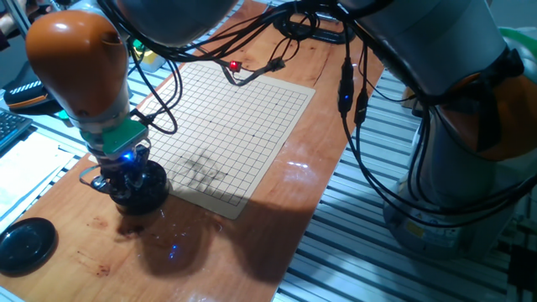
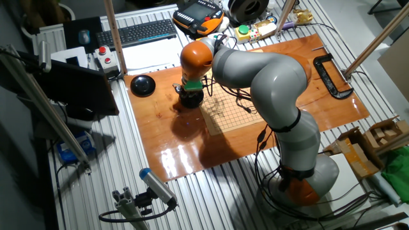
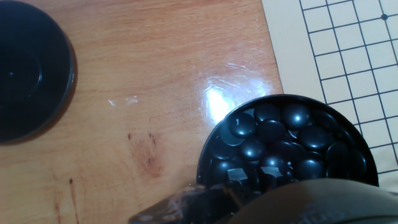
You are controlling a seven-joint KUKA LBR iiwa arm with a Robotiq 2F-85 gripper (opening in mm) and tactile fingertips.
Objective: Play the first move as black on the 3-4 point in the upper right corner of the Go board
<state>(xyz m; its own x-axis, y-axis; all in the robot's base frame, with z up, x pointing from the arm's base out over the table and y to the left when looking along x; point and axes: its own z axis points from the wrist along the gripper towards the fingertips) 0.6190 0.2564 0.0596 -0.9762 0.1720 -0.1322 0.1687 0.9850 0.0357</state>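
My gripper reaches down into a round black bowl beside the near left corner of the tan gridded Go board. The hand view shows the bowl full of several glossy black stones. My fingertips are dark shapes low among them. Whether a stone sits between them I cannot tell. No stone lies on the board's visible grid. Its upper right corner in this fixed view is bare, and the 3-4 point there is an unmarked line crossing.
A round black lid lies on the wooden table left of the bowl, also seen in the hand view. Black cables with a red light hang over the board's far edge. A keyboard and a black clamp lie further off.
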